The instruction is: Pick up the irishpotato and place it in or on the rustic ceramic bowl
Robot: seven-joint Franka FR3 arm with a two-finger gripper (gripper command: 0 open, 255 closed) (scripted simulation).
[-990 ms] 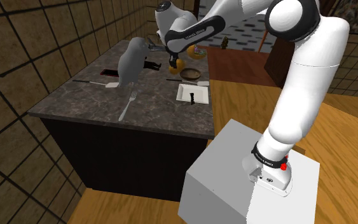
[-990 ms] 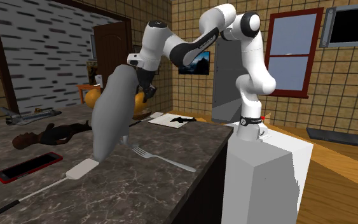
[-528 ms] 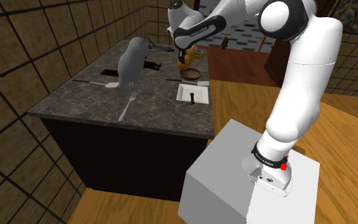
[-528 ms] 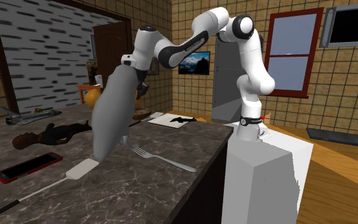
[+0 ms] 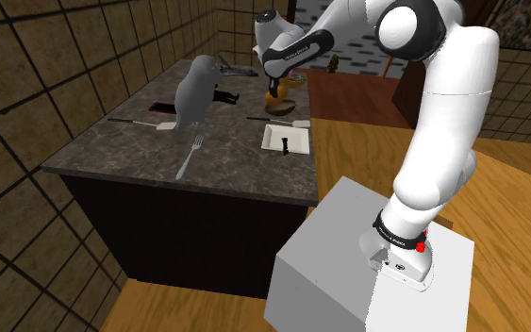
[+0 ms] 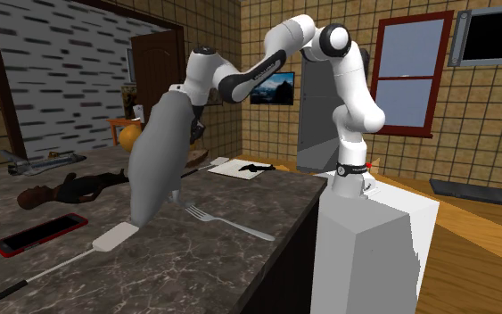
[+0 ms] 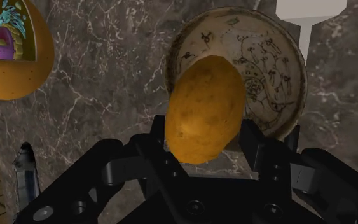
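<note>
Shoulder view, read left to right. A dark marbled counter (image 5: 103, 151) takes up the shoulder view's left. Leftmost on it is a white spatula (image 5: 165, 124), lying flat. Just right of its head stands a tall grey shape (image 5: 194, 90), upright; I cannot tell what it is. Nearer the front edge lies a fork (image 5: 190, 156), flat. Further right, toward the far end, the gripper (image 5: 274, 87) hangs over the counter with the potato (image 5: 273, 93) in it, clear of the surface. Wrist view: the gripper (image 7: 204, 140) has its fingers (image 7: 255, 149) pressed on the potato (image 7: 204, 109), one on each flank, parted only by its width, so the hold is firm. The bowl (image 7: 269, 70) sits on the counter straight beneath the potato and is partly covered by it; it is cream with a dark drawn pattern. In the shoulder view the bowl (image 5: 285, 110) is just below the gripper, and the potato touches it and tips it. Near side of the bowl: a white square plate (image 5: 290, 141) with a small dark item on it. At the lower right is the white stand (image 5: 348, 255). The wrist view also has an orange painted object (image 7: 12, 63) on the counter, apart from the bowl.
</note>
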